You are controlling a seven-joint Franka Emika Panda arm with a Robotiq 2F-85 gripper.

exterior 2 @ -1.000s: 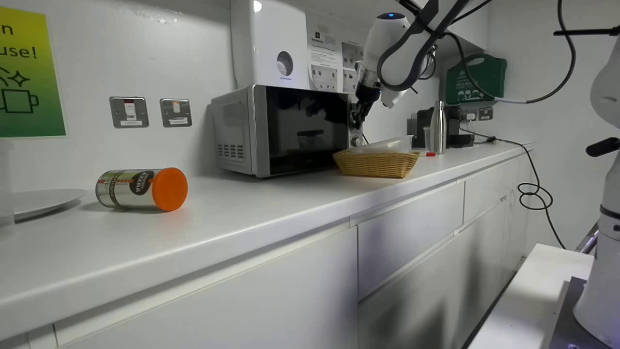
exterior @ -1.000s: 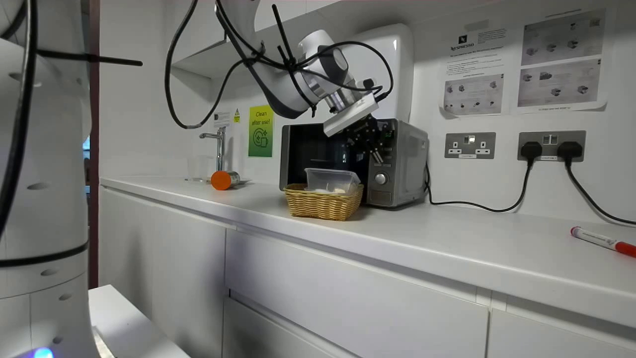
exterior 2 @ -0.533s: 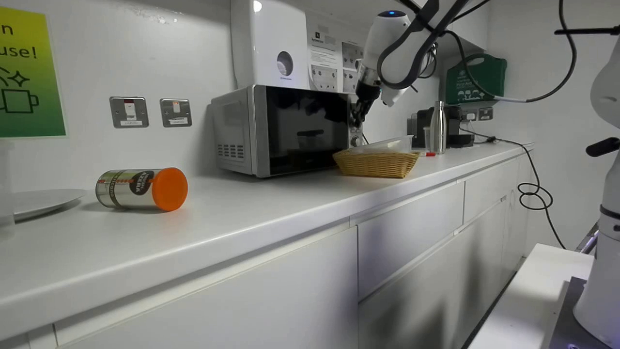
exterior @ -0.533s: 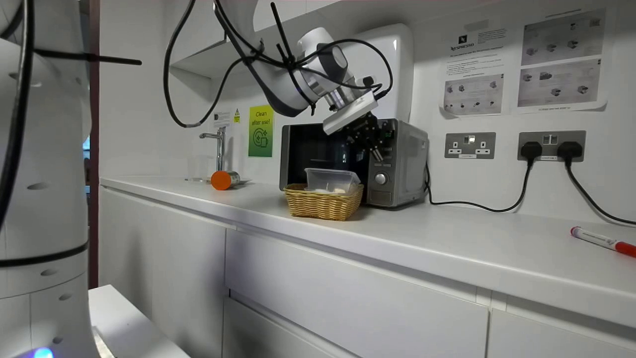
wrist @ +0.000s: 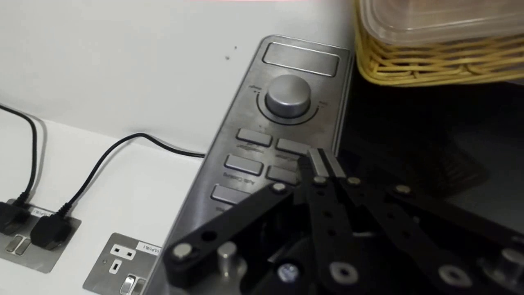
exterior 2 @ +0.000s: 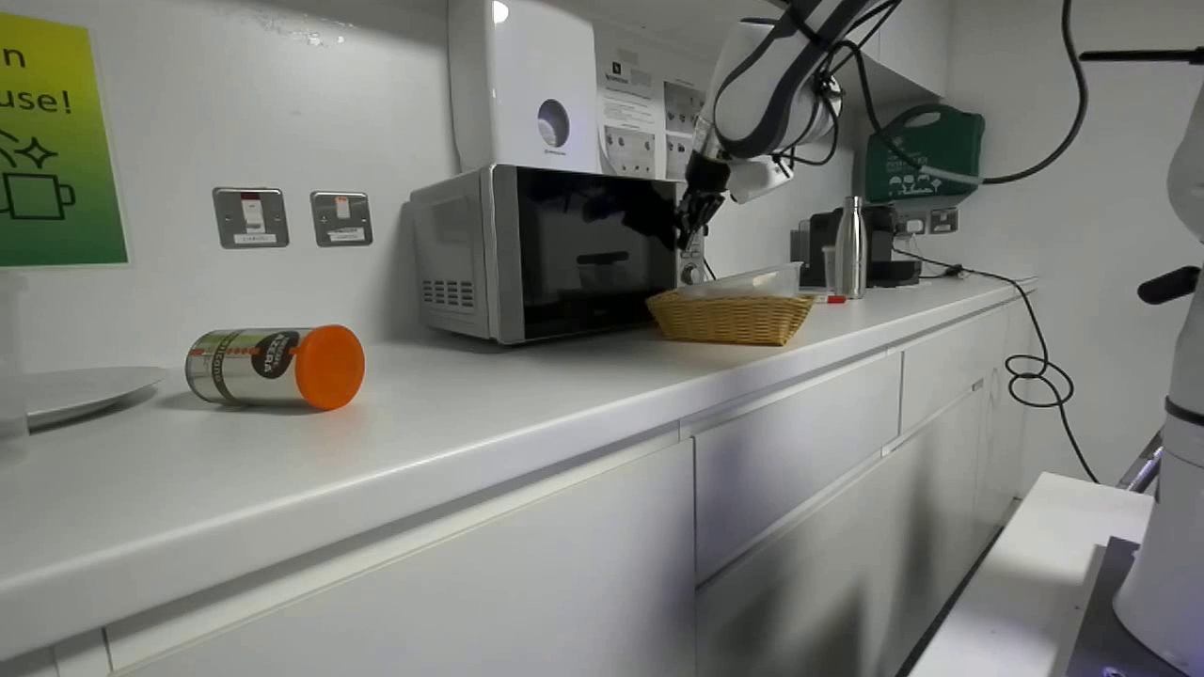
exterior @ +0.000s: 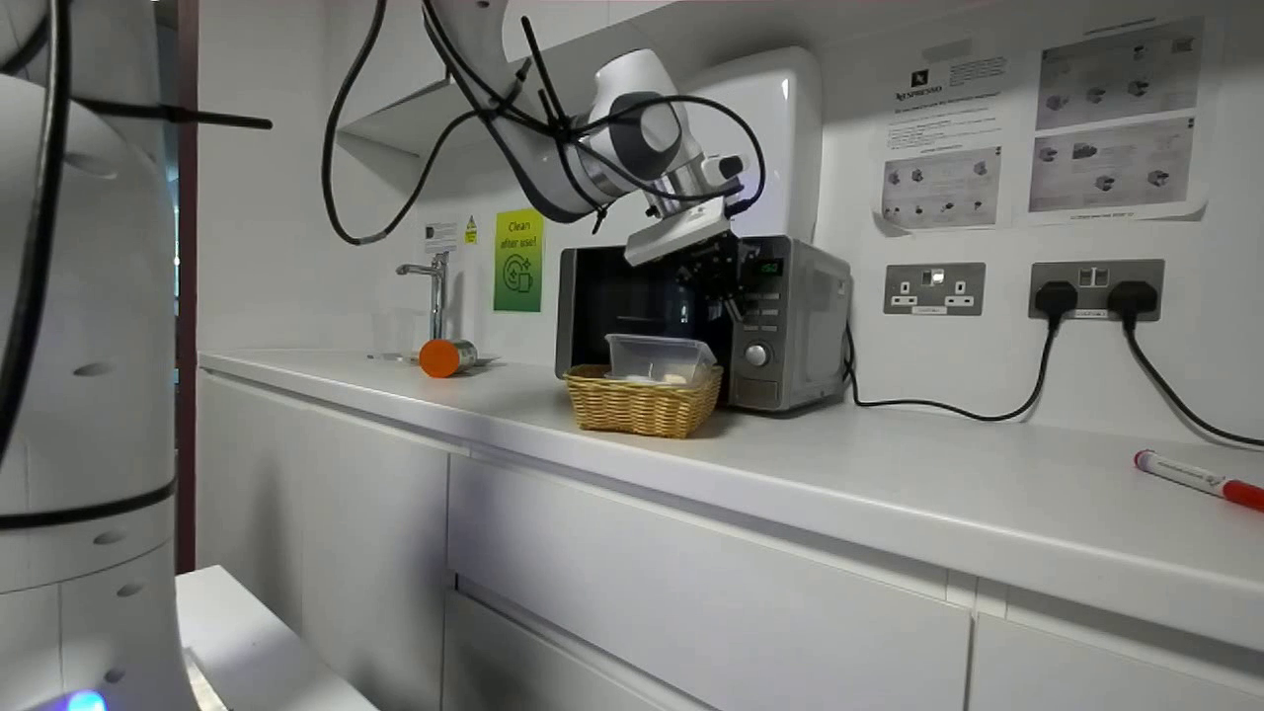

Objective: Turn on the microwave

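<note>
A microwave (exterior 2: 583, 254), likely heavy and stiff, stands near the back edge of the desk (exterior 2: 489, 404). The fingers (wrist: 317, 163), closed on nothing, are near the microwave's buttons (wrist: 244, 164); contact is hard to tell. Buttons should need only a push; the raised dial (wrist: 288, 93) looks easiest to grip.

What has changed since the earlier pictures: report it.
The arm carried its jaws sideways toward the door of the microwave, baring more of its display in an exterior view. Nothing was taken hold of or let go. The wicker basket, plastic tub and orange-lidded can stayed put.
</note>
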